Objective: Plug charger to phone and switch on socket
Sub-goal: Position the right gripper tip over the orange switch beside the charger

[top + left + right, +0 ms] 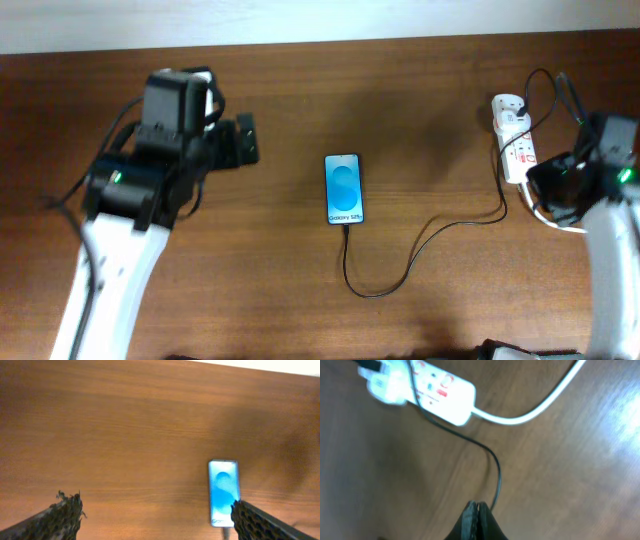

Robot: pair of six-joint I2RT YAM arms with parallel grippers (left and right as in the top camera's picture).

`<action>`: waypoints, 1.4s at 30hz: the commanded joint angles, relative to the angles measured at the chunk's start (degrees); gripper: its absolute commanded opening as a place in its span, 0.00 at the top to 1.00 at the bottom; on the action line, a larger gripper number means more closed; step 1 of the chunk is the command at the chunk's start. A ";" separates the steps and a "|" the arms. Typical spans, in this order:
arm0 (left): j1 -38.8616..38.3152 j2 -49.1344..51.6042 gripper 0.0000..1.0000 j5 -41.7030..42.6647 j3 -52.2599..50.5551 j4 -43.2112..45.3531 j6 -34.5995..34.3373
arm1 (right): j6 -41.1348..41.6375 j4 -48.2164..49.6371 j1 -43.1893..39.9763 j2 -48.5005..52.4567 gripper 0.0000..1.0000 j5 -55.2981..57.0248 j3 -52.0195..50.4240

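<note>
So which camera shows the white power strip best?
The right wrist view: the power strip is large there, red switches visible. Overhead shows it small. The left wrist view misses it.

Overhead: high, straight down, whole table (300,100) | left wrist: low, slanting forward across it — phone (223,491) at mid-range, shared with overhead | right wrist: close, facing down — socket (435,392) and charger (497,472) at its upper left, both shared with overhead

Left arm (105,265), right arm (612,250): white links, black housings, green LEDs (118,177); jaws black, textured.
</note>
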 commanded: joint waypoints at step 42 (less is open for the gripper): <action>0.48 -40.87 0.01 -17.25 -0.37 -29.79 -0.35 | 3.30 12.07 -5.66 50.99 0.96 -19.37 35.17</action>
